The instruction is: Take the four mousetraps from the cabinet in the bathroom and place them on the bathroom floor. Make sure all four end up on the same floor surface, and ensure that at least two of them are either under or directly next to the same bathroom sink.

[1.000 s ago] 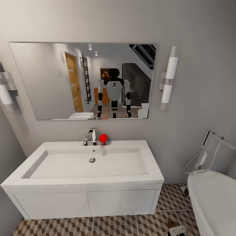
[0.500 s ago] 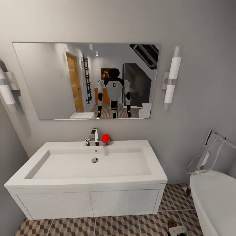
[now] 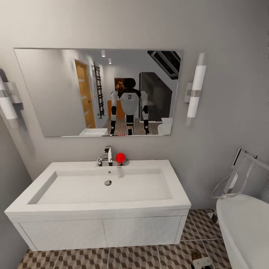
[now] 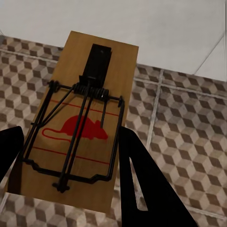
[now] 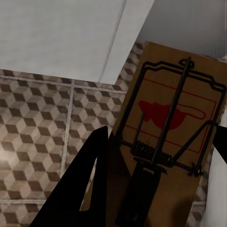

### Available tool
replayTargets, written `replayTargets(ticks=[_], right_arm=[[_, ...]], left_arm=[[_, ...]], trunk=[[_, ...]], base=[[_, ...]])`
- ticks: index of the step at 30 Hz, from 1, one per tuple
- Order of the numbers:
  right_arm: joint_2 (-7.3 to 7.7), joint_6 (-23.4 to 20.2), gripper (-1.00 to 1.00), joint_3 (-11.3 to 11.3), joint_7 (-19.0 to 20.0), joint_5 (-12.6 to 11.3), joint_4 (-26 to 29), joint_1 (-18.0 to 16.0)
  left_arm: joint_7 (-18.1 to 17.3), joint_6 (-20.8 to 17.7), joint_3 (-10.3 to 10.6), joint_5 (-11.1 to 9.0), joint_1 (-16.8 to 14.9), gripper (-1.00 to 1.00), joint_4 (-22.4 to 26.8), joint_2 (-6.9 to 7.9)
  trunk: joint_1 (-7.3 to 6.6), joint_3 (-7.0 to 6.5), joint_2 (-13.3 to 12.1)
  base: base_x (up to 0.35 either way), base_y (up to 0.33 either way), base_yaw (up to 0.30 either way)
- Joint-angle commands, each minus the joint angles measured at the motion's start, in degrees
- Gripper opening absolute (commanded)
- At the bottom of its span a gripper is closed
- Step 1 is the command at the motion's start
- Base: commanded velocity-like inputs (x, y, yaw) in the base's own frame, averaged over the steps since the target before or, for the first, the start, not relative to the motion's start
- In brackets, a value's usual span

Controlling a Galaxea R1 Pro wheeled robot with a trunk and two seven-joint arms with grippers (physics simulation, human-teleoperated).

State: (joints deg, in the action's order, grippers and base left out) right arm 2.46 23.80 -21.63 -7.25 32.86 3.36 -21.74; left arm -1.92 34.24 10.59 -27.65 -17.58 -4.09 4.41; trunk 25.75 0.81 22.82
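Soft even brightness, no glare, faint shadows beside the wall lamps [image 3: 195, 89] (slightly blurry renders), edges stretched

The left end effector [image 4: 71, 156] is clamped on a mousetrap [image 4: 82, 123], its two dark fingers [image 4: 142, 184] pressed against the board's opposite long edges and pointing down toward the floor. The right end effector [image 5: 161, 175] grips a second mousetrap [image 5: 172, 137] the same way, one finger [image 5: 85, 184] at each long edge, also aimed downward.
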Motion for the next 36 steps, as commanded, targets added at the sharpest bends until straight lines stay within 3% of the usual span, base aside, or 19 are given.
replayTargets(ticks=[1, 36], right_arm=[[0.01, 0.19, -1.0, -0.34, -0.14, 0.52, -0.11, -0.06], [0.01, 0.13, -1.0, 0.06, -0.14, 0.78, -0.11, -0.06]], left_arm=[[-0.19, 0.3, 0.49, -0.47, -0.09, -1.0, -0.21, -0.02], [-0.19, 0.47, 0.49, -0.47, -0.09, -1.0, -0.21, -0.08]], trunk=[[0.03, 0.04, 0.09], [0.03, -0.09, 0.09]], base=[[0.0, 0.0, -0.121], [0.0, 0.0, -0.01]])
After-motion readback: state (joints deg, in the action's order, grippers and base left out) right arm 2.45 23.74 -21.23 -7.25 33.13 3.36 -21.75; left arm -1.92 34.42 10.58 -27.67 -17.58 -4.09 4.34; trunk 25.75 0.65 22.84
